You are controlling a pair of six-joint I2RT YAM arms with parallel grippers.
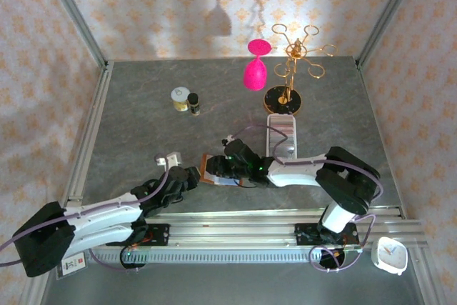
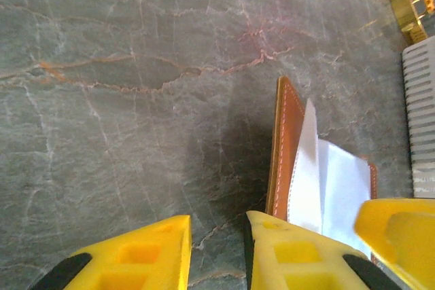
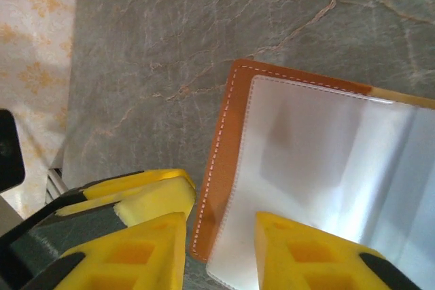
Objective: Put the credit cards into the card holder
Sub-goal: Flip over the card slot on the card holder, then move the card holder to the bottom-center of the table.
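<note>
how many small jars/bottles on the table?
2: a pale round jar and a dark bottle right beside it, toward the back, left of the gold rack. None looks hidden.

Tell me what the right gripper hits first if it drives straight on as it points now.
The card holder: its brown stitched edge and pale inner pocket lie directly ahead of the right gripper, just past the fingertips. How close is unclear.
</note>
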